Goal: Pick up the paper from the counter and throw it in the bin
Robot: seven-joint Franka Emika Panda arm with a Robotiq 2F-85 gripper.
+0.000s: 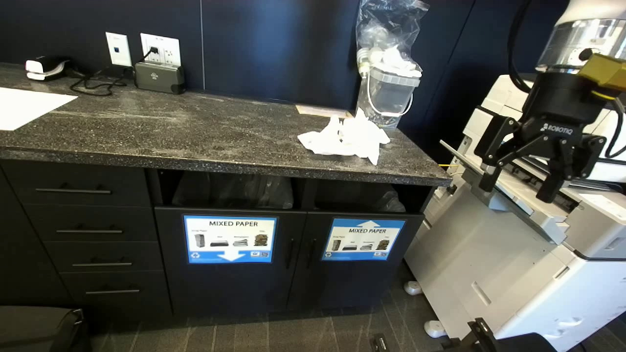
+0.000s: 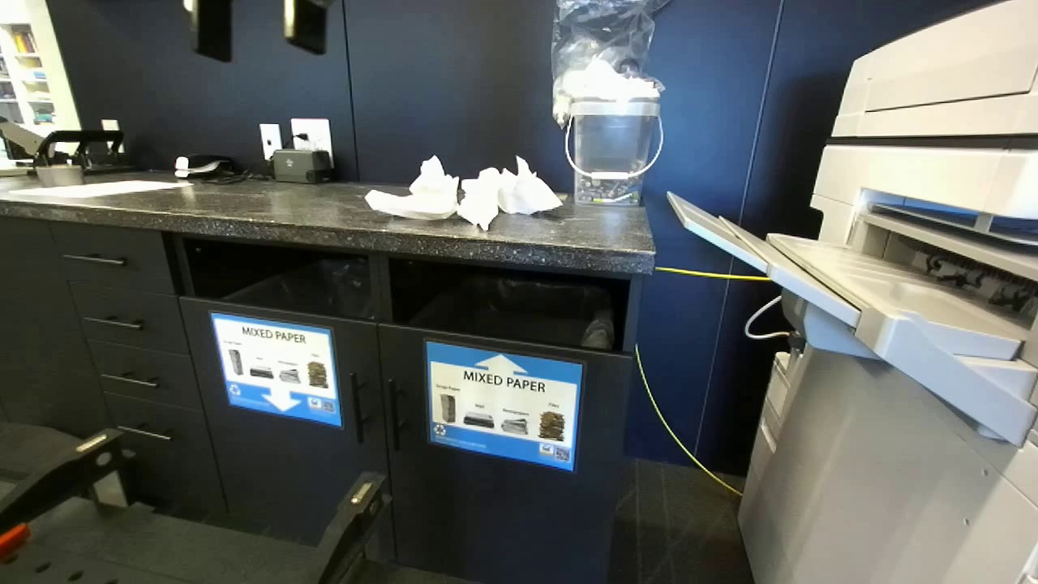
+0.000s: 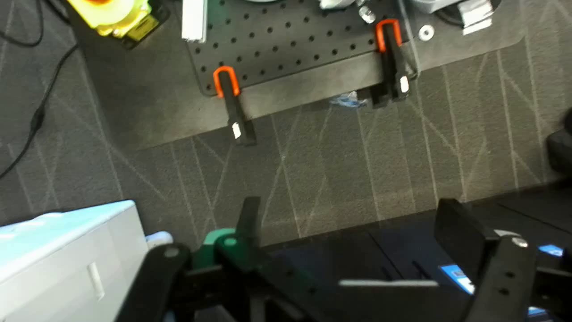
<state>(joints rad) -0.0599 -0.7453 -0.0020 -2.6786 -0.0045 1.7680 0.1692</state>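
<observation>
We note white paper, crumpled into sharp peaks and folds, lying on the dark, speckled counter near one end. Several lumps close together; whether one sheet or more, we cannot tell. Beneath the counter: two dark, plastic-lined bins, side by side.

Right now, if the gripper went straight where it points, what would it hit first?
Probably the carpeted floor, which shows beyond the open gripper in the wrist view, though depth is unclear.
</observation>
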